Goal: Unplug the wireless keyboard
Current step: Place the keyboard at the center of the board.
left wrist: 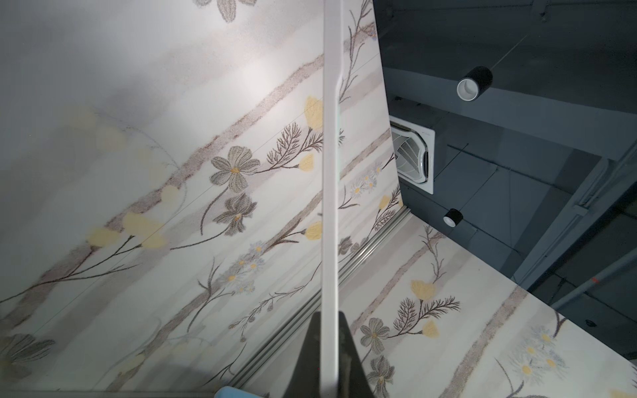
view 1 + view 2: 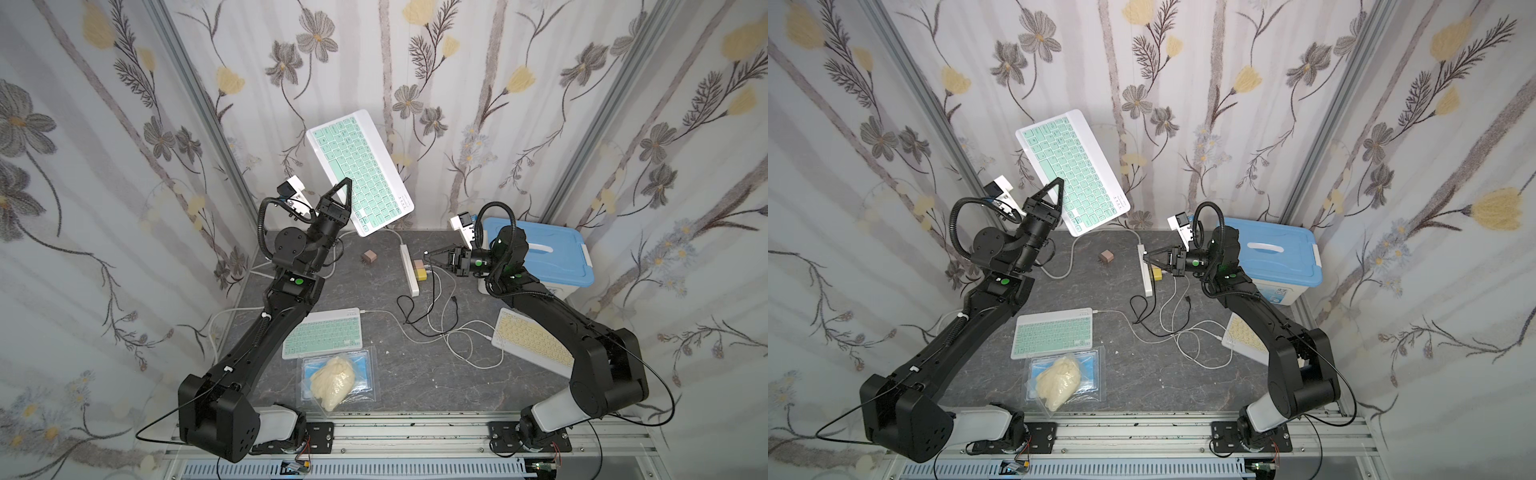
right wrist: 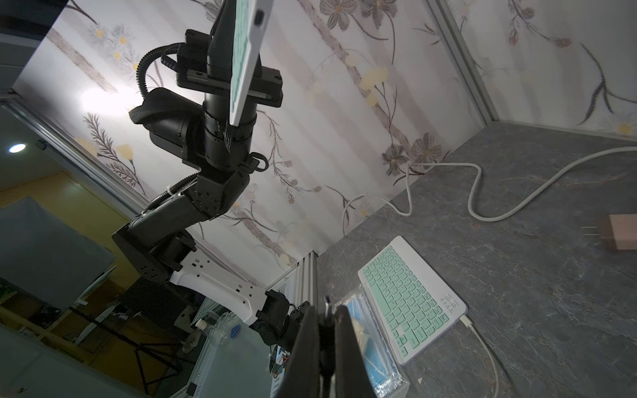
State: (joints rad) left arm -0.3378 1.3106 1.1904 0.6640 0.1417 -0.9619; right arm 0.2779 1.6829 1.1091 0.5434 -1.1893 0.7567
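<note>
In both top views the left gripper [image 2: 347,183] clamps the mint wireless keyboard [image 2: 358,164], which is tilted in the air above the table [image 2: 415,374]. The right gripper [image 2: 428,252] pinches a small plug [image 2: 425,252] near the power strip [image 2: 409,272]; the blue-lidded bin [image 2: 548,249] is shut, its contents hidden, while a clear bag [image 2: 332,380] holds a pale lump. The left wrist view shows that keyboard [image 1: 331,172] only edge-on, a white strip between dark fingers [image 1: 310,351], and the right wrist view alone shows the plug [image 3: 327,305] nipped between the fingers [image 3: 306,344], well apart from the raised keyboard [image 3: 244,62].
</note>
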